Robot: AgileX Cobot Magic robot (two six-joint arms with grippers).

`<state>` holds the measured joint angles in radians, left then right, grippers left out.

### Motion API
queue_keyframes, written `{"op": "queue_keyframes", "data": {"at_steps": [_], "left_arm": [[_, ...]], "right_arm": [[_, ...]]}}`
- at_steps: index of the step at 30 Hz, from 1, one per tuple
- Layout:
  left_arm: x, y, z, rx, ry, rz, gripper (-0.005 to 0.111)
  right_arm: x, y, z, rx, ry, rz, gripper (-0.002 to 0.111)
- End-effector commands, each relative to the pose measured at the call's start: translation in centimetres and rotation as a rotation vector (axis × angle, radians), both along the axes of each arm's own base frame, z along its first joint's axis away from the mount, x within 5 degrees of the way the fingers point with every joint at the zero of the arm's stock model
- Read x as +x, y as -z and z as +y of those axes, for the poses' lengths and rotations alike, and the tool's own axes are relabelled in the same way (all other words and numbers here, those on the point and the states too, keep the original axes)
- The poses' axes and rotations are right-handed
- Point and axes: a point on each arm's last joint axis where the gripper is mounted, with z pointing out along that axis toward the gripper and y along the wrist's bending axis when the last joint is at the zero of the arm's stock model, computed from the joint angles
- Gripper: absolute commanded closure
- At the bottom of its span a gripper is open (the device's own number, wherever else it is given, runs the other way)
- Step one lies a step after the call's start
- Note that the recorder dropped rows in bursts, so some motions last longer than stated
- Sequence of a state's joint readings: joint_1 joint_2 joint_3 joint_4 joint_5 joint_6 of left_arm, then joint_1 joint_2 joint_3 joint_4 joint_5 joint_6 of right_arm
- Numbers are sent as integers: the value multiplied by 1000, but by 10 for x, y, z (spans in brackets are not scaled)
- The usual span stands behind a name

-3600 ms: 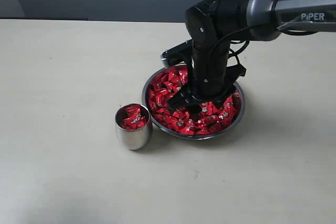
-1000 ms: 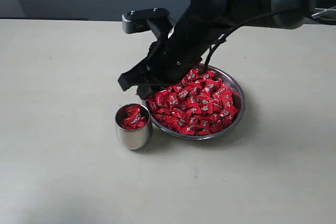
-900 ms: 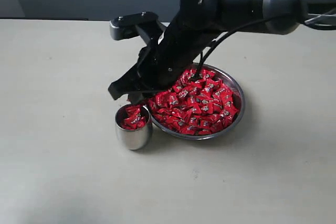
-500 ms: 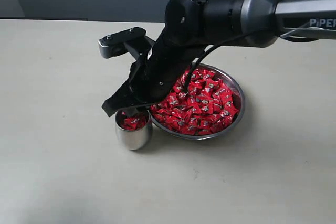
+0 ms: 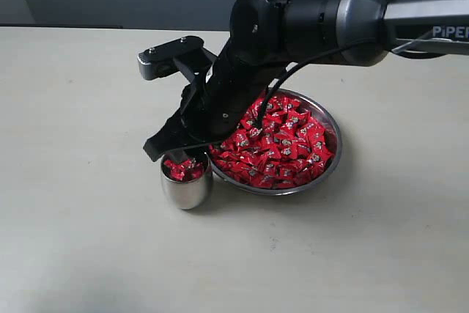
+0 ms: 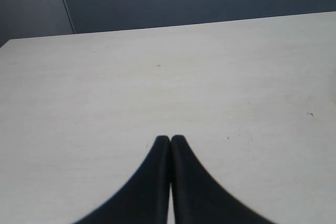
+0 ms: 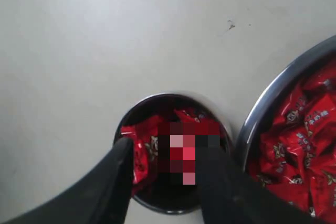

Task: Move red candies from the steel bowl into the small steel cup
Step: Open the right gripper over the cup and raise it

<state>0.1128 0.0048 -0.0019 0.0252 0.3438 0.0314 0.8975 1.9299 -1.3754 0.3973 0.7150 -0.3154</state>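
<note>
Right fingers [image 7: 107, 182] have parted above the small steel cup [image 5: 187, 187].

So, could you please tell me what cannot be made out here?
- Right wrist view: a pixelated patch hides whatever is between the fingers of the right gripper above the small polished steel cup.
- Same view: the wide shiny steel bowl is cut by the edge.

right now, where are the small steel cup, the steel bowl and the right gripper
small steel cup [image 5: 185, 193], exterior view, on its outer wall
steel bowl [image 5: 282, 193], exterior view, on its near rim
right gripper [image 7: 165, 150], right wrist view, midway between its fingertips
</note>
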Motion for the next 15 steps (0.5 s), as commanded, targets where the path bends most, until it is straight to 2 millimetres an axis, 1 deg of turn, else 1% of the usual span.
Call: {"op": "queue_keyframes", "data": {"at_steps": [1,5,7,10,13,15], "left_arm": [[0,0,0,1,5,-12,106],[0,0,0,1,5,-12,106],[0,0,0,1,5,-12,106],[0,0,0,1,5,-12,106],[0,0,0,1,5,-12,106],[0,0,0,1,5,-12,106]], "right_arm": [[1,-2,1,5,-7,-19,69],[1,-2,1,2,-9,-23,69],[1,-5,0,9,-7,-27,69],[0,-18,-2,34,-7,-53,69],[2,-37,-8,45,-22,-151,69],[5,-45,-14,23,-7,-219,69]]}}
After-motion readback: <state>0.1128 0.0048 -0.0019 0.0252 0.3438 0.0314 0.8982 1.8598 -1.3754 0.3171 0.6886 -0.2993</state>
